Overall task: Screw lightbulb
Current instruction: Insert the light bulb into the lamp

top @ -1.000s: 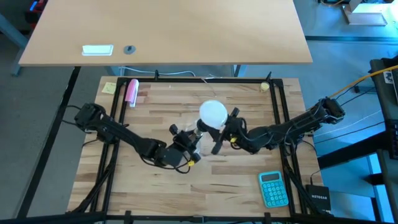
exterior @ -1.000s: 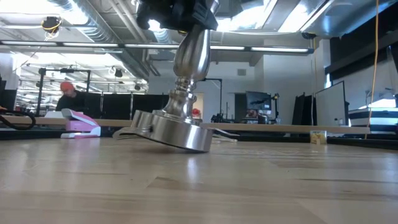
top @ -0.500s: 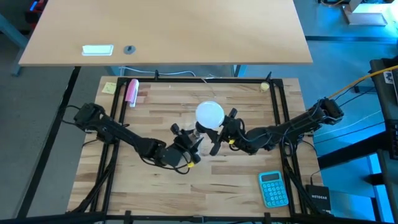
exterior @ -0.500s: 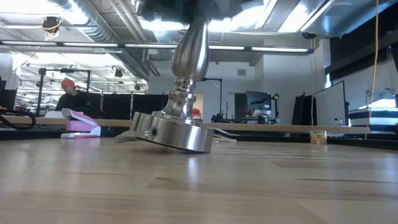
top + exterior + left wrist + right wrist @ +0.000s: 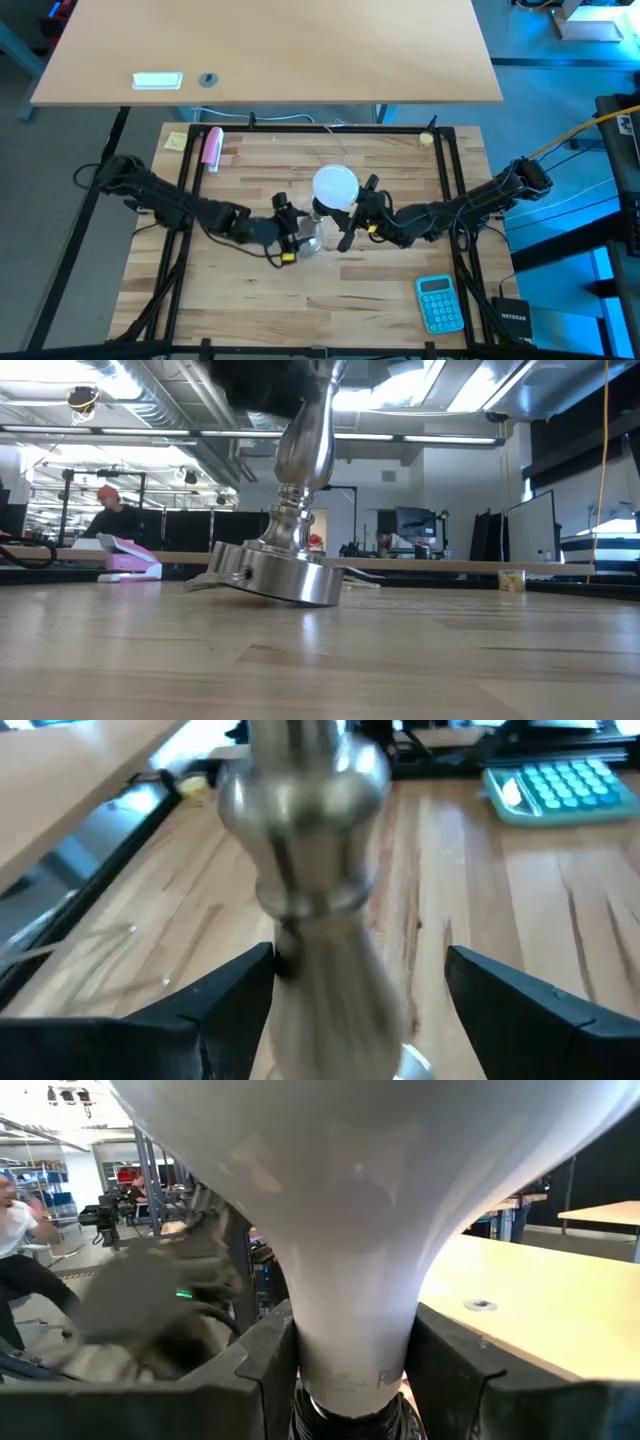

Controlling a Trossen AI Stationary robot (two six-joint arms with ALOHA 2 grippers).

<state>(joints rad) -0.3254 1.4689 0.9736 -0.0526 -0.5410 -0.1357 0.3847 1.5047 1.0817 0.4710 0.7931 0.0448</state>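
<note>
The white round lightbulb [image 5: 335,187] stands on top of the silver lamp stand [image 5: 306,236] near the table's middle, its narrow neck [image 5: 350,1350] going down into the black socket [image 5: 345,1418]. The stand [image 5: 290,550] is tilted: the right edge of its base rests on the table and the left edge is raised. My right gripper [image 5: 350,214] is shut on the bulb from the right. My left gripper [image 5: 284,229] is open just left of the stand. Its fingers stand on either side of the stand's stem [image 5: 320,870], apart from it. My right gripper pinches the lightbulb's narrow neck [image 5: 350,1350] between its two fingers [image 5: 258,1365], just above the black socket. The fingers come about level from the table's right side and lie across the neck. The bulb stands globe up on the tilted stand.
A blue calculator [image 5: 440,303] lies near the front right. A pink object [image 5: 212,147] and a yellow note [image 5: 176,140] lie at the far left corner. Black frame rails [image 5: 452,190] run along the table's sides. A person [image 5: 112,515] shows far behind the table.
My left gripper has stayed beside the lamp stand. The bulb and my right gripper have shifted slightly left. The stand stays tilted on its base edge.
</note>
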